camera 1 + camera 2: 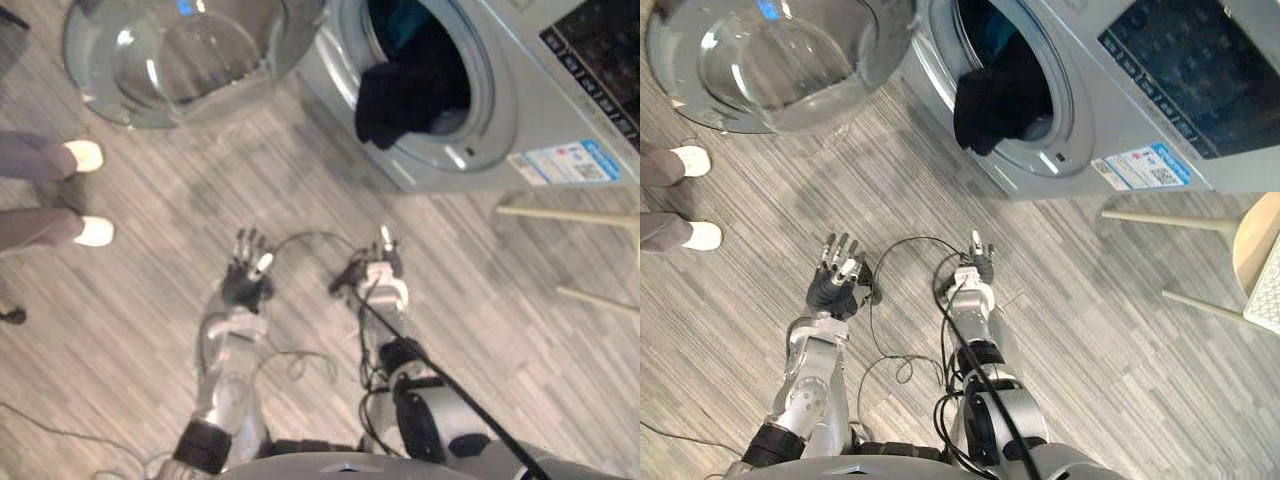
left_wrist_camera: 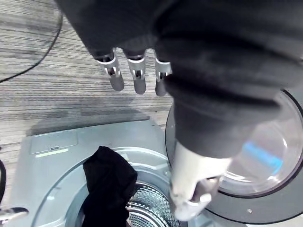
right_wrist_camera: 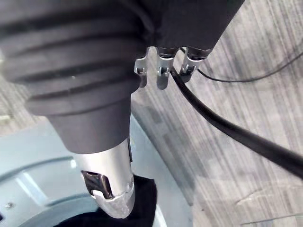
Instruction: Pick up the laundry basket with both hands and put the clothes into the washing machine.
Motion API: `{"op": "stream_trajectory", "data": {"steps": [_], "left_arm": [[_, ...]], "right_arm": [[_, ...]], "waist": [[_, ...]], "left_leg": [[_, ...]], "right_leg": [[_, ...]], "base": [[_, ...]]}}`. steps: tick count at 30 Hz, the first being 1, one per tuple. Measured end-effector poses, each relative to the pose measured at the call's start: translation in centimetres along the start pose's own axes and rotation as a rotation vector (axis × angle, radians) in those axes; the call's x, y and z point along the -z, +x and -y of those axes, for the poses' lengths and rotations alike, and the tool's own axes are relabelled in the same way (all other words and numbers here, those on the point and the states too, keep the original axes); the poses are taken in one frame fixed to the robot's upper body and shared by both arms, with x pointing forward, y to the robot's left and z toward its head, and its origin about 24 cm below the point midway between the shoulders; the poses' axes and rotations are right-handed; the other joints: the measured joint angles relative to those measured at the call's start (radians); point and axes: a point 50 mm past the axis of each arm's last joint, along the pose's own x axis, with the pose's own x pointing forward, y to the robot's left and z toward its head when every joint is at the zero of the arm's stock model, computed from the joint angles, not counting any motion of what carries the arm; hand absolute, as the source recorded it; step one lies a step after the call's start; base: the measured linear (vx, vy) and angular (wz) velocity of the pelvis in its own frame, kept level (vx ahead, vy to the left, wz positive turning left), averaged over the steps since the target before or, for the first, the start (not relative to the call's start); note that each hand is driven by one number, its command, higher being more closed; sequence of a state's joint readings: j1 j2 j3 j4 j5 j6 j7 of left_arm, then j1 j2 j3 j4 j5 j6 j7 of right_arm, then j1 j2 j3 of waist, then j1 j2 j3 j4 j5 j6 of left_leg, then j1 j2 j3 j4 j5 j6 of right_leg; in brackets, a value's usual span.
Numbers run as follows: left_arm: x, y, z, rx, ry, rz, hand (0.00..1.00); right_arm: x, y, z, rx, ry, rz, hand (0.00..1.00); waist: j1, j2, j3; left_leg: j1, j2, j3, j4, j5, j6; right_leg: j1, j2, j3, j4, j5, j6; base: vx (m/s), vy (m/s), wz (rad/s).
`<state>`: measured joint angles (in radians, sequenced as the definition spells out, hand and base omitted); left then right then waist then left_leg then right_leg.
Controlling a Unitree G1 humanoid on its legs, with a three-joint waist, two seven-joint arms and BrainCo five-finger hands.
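Black garment point(image 1: 400, 98) draped over open washing machine point(image 1: 525, 105) drum rim.

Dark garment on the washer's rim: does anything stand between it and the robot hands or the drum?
Nothing visible does. The door hangs open; only floor lies between the dark garment and the open left robot hand and right robot hand.

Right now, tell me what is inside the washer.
A dark cloth hangs over the rim of the washer opening, part of it inside and part of it out. Behind it a teal patch shows deeper in. Cloth and shadow hide the rest of the drum.
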<state>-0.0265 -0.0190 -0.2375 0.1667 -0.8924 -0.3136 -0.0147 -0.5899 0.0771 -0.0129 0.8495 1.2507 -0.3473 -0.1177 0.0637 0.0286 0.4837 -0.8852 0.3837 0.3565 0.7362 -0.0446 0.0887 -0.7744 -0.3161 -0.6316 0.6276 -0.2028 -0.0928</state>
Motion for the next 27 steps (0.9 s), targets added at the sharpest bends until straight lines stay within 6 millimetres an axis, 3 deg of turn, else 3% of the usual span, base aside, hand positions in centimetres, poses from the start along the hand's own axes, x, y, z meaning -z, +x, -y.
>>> {"op": "stream_trajectory", "data": {"steps": [2, 3, 5, 6, 7, 8, 9, 11, 14, 17, 19, 22, 26, 27], "left_arm": [[0.1, 0.3, 0.5, 0.004, -0.016, 0.004, 0.00], [0.3, 0.5, 1.0, 0.013, -0.032, 0.009, 0.00], [0.6, 0.5, 1.8, 0.050, -0.030, -0.008, 0.00], [0.9, 0.4, 2.5, 0.073, -0.042, -0.015, 0.00], [1.0, 0.6, 3.0, 0.093, -0.042, -0.019, 0.00], [0.9, 1.1, 4.0, 0.136, -0.041, -0.017, 0.00], [0.8, 1.2, 4.3, 0.150, -0.043, -0.009, 0.00], [1.0, 1.1, 4.6, 0.161, -0.039, -0.016, 0.00], [1.7, 0.9, 5.2, 0.193, -0.037, -0.046, 0.00], [1.5, 1.0, 5.1, 0.190, -0.040, -0.037, 0.00], [1.0, 1.1, 4.7, 0.173, -0.045, -0.016, 0.00], [1.1, 1.0, 4.8, 0.189, -0.055, -0.022, 0.00], [0.5, 1.1, 5.7, 0.237, -0.114, -0.004, 0.00], [0.5, 1.0, 5.9, 0.249, -0.138, -0.006, 0.00]], "right_arm": [[1.1, 0.1, -0.9, -0.021, -0.052, -0.042, 0.00], [1.7, 0.1, -1.2, -0.030, -0.089, -0.063, 0.00], [2.3, 0.0, -1.6, -0.044, -0.134, -0.084, 0.00], [2.3, 0.0, -1.6, -0.044, -0.163, -0.083, 0.00], [2.2, 0.1, -1.7, -0.046, -0.172, -0.078, 0.00], [1.4, 0.4, -2.0, -0.048, -0.163, -0.055, 0.00], [1.2, 0.5, -2.0, -0.038, -0.147, -0.048, 0.00], [0.4, 1.2, -2.9, -0.036, -0.146, -0.030, 0.00], [-2.2, 2.5, -5.6, -0.078, -0.138, 0.032, 0.00], [-7.8, 3.8, -9.1, -0.147, -0.161, 0.175, 0.00], [-9.9, 4.1, -10.7, -0.166, -0.170, 0.228, 0.00], [-11.8, 4.2, -11.9, -0.175, -0.177, 0.271, 0.00], [-17.0, 4.0, -12.8, -0.159, -0.163, 0.398, 0.00], [-19.0, 3.6, -13.4, -0.164, -0.146, 0.449, 0.00]], "waist": [[-0.004, -0.020, 0.013], [0.000, -0.042, 0.024], [0.000, -0.058, 0.026], [0.003, -0.058, 0.024], [0.002, -0.064, 0.023], [0.000, -0.064, 0.023], [0.004, -0.063, 0.024], [0.015, -0.061, 0.023], [0.034, -0.021, 0.006], [0.062, 0.051, -0.005], [0.075, 0.084, -0.017], [0.085, 0.109, -0.032], [0.095, 0.141, -0.038], [0.096, 0.158, -0.036]], "left_leg": [[0.037, -0.003, -0.085, -0.099, -0.039, -0.038], [0.071, -0.009, -0.143, -0.176, -0.038, -0.050], [0.095, -0.009, -0.217, -0.268, -0.008, -0.060], [0.128, -0.010, -0.215, -0.349, 0.082, -0.064], [0.138, -0.022, -0.193, -0.358, 0.086, -0.162], [0.129, -0.049, -0.117, -0.364, 0.100, -0.200], [0.125, -0.064, -0.078, -0.370, 0.096, -0.217], [0.112, -0.119, -0.055, -0.370, 0.089, -0.214], [0.084, -0.179, -0.051, -0.414, 0.104, -0.188], [0.087, -0.258, -0.051, -0.562, 0.188, -0.172], [0.091, -0.290, -0.046, -0.655, 0.242, -0.172], [0.095, -0.314, -0.038, -0.757, 0.299, -0.178], [0.071, -0.333, -0.033, -0.813, 0.342, -0.179], [0.064, -0.336, -0.034, -0.813, 0.344, -0.177]], "right_leg": [[-0.018, 0.006, 0.046, -0.001, 0.013, 0.005], [-0.028, 0.006, 0.086, -0.003, 0.032, 0.005], [-0.052, 0.003, 0.134, -0.005, 0.063, 0.031], [-0.080, -0.006, 0.169, 0.012, 0.085, 0.061], [-0.100, -0.021, 0.195, 0.017, 0.095, 0.077], [-0.120, -0.049, 0.215, -0.006, 0.122, 0.104], [-0.122, -0.071, 0.213, -0.025, 0.141, 0.114], [-0.125, -0.124, 0.217, -0.048, 0.166, 0.137], [-0.122, -0.165, 0.199, -0.111, 0.215, 0.166], [-0.130, -0.217, 0.169, -0.165, 0.258, 0.189], [-0.160, -0.240, 0.162, -0.169, 0.268, 0.196], [-0.203, -0.252, 0.160, -0.162, 0.271, 0.196], [-0.268, -0.272, 0.167, -0.131, 0.267, 0.194], [-0.275, -0.277, 0.166, -0.124, 0.265, 0.194]], "base": [[0.04, 0.024, -0.64], [0.04, 0.065, -0.70], [0.04, 0.177, -0.79], [0.04, 0.258, -0.72], [0.03, 0.281, -0.21], [0.02, 0.251, 0.24], [0.01, 0.226, 0.43], [0.00, 0.197, 0.46], [-0.01, 0.153, 0.53], [-0.01, 0.120, 0.61], [-0.01, 0.062, 0.37], [-0.02, 0.016, 0.16], [-0.03, -0.034, 0.13], [-0.01, -0.037, 0.15]]}}
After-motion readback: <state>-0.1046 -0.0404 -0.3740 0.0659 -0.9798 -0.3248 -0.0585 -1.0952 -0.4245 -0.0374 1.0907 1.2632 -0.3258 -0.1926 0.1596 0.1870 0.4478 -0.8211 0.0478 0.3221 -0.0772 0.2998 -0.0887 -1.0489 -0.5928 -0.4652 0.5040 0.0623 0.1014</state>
